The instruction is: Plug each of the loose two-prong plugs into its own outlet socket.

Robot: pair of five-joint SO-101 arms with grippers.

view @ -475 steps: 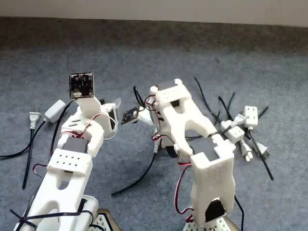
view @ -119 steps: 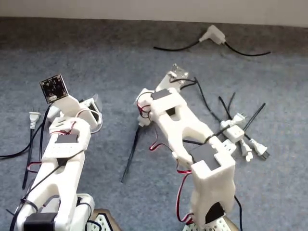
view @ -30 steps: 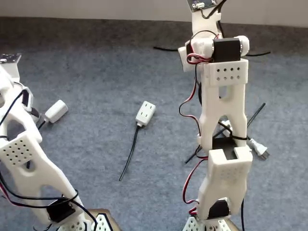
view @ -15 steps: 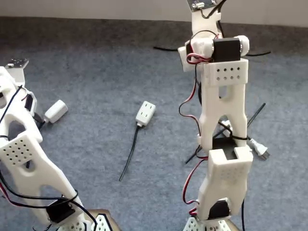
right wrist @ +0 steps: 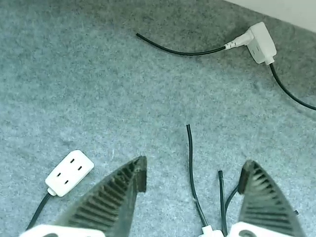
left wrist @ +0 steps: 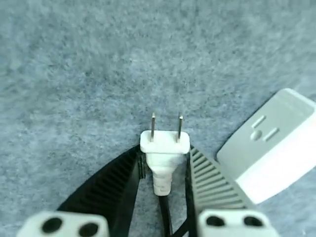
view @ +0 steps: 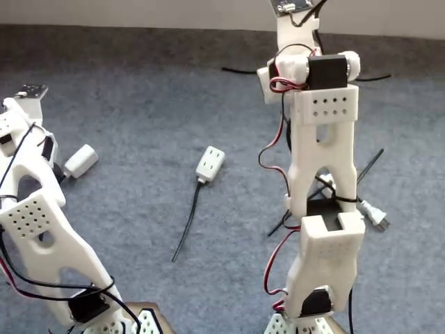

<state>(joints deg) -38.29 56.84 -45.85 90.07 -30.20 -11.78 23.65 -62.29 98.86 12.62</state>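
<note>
Left wrist view: left gripper (left wrist: 165, 156) clamps two-prong plug (left wrist: 164, 144) by its body, prongs pointing ahead; white outlet socket (left wrist: 269, 143) just beside. Right gripper (right wrist: 192, 180) gapes empty. Likely step: plug grasped; next, line prongs with slots.

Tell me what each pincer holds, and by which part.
The left pincer grips a two-prong plug by the sides of its white body, prongs free. The right pincer is open and holds nothing.

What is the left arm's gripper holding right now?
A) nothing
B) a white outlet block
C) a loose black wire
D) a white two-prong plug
D: the left wrist view shows the left gripper shut on a white two-prong plug, prongs pointing away from it.
</note>
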